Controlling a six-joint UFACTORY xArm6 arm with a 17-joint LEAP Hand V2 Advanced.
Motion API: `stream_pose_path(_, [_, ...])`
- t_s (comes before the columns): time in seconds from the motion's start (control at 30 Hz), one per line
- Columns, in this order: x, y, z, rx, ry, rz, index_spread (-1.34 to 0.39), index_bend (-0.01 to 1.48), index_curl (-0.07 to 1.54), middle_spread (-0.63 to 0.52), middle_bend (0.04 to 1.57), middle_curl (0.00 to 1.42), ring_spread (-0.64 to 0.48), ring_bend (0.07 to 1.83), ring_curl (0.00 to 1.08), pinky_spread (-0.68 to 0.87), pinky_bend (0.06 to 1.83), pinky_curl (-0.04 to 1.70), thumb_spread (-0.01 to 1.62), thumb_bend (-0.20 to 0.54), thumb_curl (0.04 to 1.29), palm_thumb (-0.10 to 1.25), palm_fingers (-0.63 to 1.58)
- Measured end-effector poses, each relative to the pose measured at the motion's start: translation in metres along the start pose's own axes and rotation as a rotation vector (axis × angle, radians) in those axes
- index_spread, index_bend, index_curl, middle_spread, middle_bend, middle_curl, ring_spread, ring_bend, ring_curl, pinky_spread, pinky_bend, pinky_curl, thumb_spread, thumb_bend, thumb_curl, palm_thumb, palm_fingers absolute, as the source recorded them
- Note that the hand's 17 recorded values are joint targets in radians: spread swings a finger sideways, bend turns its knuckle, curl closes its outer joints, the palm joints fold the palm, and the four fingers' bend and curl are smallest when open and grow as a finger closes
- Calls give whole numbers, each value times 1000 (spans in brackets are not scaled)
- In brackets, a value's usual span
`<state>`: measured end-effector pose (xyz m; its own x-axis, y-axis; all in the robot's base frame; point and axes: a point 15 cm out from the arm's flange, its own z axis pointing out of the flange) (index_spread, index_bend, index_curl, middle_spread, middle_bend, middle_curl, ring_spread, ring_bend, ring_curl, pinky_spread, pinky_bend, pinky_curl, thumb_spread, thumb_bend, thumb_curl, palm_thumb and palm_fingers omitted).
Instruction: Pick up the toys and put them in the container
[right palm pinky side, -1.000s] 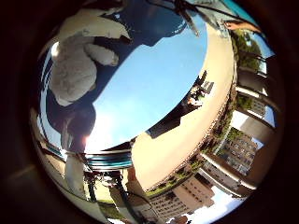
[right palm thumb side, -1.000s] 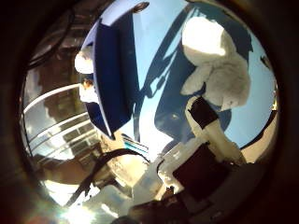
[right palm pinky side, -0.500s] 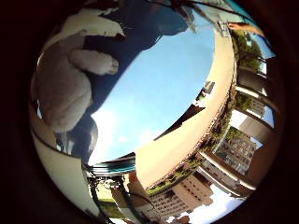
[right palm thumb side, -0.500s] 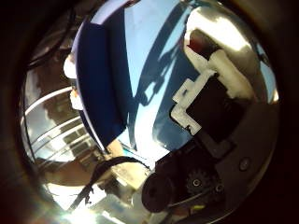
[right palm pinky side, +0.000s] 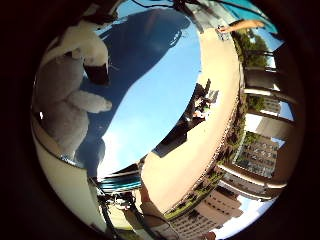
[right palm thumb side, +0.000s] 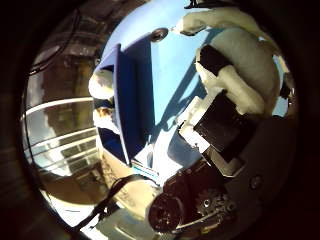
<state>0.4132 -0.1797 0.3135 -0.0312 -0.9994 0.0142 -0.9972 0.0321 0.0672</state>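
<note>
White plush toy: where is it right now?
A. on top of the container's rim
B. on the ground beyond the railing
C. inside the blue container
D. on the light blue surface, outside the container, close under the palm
D: the white plush toy lies on the light blue surface, filling much of the view, while the blue container stands apart with other toys inside.

Both palm views sit close over the blue table (right palm pinky side: 150, 95) — sharing, apparently, the white plush toy (right palm thumb side: 250, 65).

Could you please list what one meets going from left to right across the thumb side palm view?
Railing → blue container holding a white toy → light blue table top → the hand's finger → white plush toy.
</note>
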Motion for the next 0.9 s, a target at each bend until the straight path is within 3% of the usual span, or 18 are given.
stream_pose_path(0.17, [-22,-3,-75,55,-35,-23,-810,741,265,-223,1204,1027,-129,1437,810,156,1589,726,1112,-14,653,1017,865])
stream_pose_path(0.37, [-81,-6,-143,113,-41,-122,-889,814,316,-223,1245,1063,-138,1489,837,131,1621,776,1114,-13,689,1009,808])
stream_pose_path(0.9, [-289,-11,-153,154,-65,-324,-986,865,510,-215,1335,1096,-141,1574,859,106,1666,854,1128,-13,747,1001,712])
